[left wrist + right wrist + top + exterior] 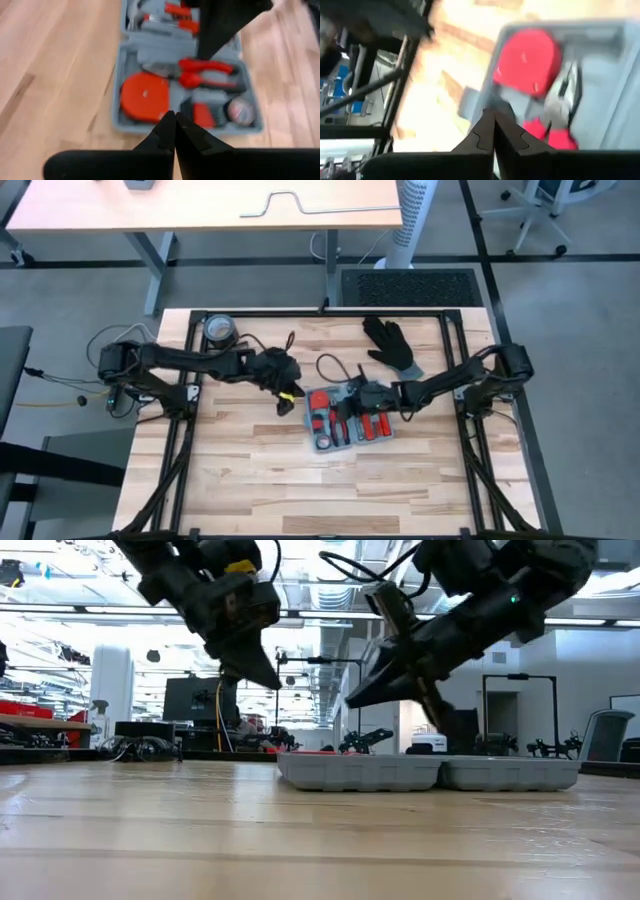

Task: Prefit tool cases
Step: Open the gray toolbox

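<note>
The light-blue tool case (pixel 346 421) lies open and flat on the wooden table, both halves up, with red tools in its grey slots. In the left wrist view a round red tool (pixel 145 96) and red pliers (pixel 205 71) sit in it. My left gripper (pixel 290 398) hangs shut above the table, just off the case's left far corner. My right gripper (pixel 358 393) hangs shut over the case's left half. The low view shows both grippers' tips (pixel 268 680) (pixel 352 700) well above the case (pixel 430 772). Neither holds anything.
A black glove (pixel 392 345) lies behind the case toward the far right. A roll of tape (pixel 218 330) sits at the far left corner. A black cable (pixel 330 367) loops behind the case. Bare wood stretches along the near half of the table.
</note>
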Controlling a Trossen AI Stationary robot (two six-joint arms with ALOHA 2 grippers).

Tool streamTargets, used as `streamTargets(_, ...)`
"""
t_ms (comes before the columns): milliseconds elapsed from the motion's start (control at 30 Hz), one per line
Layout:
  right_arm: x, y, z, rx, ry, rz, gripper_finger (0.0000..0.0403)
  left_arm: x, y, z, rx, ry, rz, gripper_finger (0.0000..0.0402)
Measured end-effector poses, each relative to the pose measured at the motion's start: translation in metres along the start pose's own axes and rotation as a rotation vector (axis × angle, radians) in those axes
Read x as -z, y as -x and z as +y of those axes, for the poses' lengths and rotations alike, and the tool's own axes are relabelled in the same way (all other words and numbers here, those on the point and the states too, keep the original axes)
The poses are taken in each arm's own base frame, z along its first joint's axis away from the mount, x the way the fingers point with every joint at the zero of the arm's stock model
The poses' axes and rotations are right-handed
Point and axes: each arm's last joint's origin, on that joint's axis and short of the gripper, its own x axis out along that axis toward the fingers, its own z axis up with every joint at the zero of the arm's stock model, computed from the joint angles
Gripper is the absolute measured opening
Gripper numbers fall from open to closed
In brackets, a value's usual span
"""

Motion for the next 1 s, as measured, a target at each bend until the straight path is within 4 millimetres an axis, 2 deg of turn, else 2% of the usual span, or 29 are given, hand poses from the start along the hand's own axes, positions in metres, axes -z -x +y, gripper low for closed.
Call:
streamTargets(133,-0.018,0.026,0.001,0.093,0.052,0.007,0.0011,0.006,-0.016,-0.022,0.073,-0.002,-0.018,0.0000)
streamTargets(300,-0.032,0.068,-0.011,0.316,0.117,0.081,0.0011,0.021,-0.055,-0.047,0.122,0.023,-0.023,0.0000)
streamTargets(400,-0.034,0.081,-0.021,0.416,0.134,0.148,0.0011,0.026,-0.078,-0.057,0.129,0.052,0.008,0.0000)
streamTargets(533,-0.039,0.081,-0.029,0.454,0.177,0.206,0.0011,0.028,-0.099,-0.067,0.139,0.068,0.048,0.0000)
streamTargets(667,-0.042,0.068,-0.043,0.493,0.233,0.273,0.0011,0.025,-0.107,-0.073,0.128,0.103,0.091,0.0000)
streamTargets(833,-0.038,0.050,-0.060,0.520,0.284,0.382,0.0011,0.026,-0.104,-0.072,0.070,0.116,0.174,0.0000)
streamTargets(1000,-0.019,0.051,-0.049,0.470,0.338,0.452,0.0011,0.026,-0.097,-0.061,-0.027,0.067,0.253,0.0000)
